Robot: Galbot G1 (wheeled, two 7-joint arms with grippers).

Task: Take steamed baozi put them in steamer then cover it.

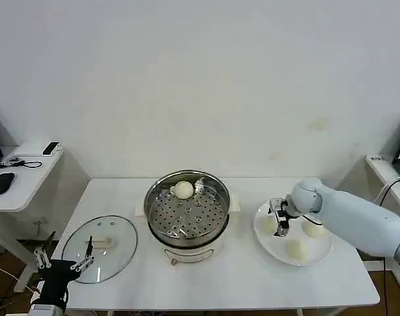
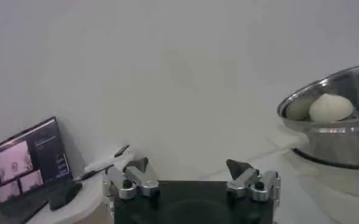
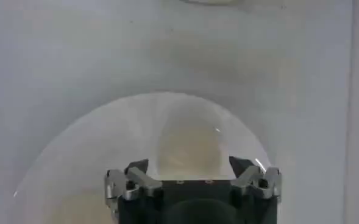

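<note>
Over plate (image 1: 318, 253), right pincer (image 1: 279, 220) wide above round baozi (image 1: 271, 224), no long axis

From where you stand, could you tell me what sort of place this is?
Probably a lab or office test room: a plain white table against a bare wall, a side desk with a mouse, and a laptop.

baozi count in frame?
4. One baozi sits in the steamer, at the back. Three on the white plate: one under the right end effector, one beside it, one nearest the front edge.
</note>
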